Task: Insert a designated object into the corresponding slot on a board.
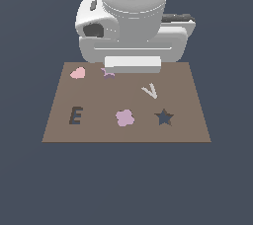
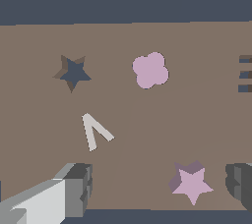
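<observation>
Grey gripper (image 2: pixel 160 188) fingers (image 2: pixel 78 188) are sitting spread wide, holding nothing; the purple star piece (image 2: pixel 192 183) is lying between them on the brown board (image 2: pixel 197 120), nearer one finger, contact unclear. Star slot (image 2: pixel 74 73) is sitting well apart, past the white V piece (image 2: pixel 96 132) and lilac flower piece (image 2: pixel 150 70). Backdrop is showing plain dark blue-grey.
</observation>
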Controlling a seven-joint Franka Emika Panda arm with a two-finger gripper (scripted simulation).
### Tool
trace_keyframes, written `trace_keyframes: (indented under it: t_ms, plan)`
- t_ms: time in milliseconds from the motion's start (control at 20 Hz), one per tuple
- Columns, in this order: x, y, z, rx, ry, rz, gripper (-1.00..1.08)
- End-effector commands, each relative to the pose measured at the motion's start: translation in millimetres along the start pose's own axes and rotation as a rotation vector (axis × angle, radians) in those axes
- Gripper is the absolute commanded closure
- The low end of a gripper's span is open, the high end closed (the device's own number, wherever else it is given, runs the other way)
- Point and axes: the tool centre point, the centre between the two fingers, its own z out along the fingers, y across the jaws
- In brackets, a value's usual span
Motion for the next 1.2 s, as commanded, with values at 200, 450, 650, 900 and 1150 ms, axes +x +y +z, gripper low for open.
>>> trace_keyframes:
  t_ms: [200,450,650,900,1150]
  plan:
    - [0,1,1,0.0,0.0,0.013,-0.92]
    - [-1,6,5,0.001,0.002,0.069,-0.92]
    - [-2,12,10,0.001,0.004,0.143,-0.92]
    - [-4,23,19,0.003,0.008,0.275,-0.92]
    - [-11,37,31,0.004,0.013,0.45,-0.92]
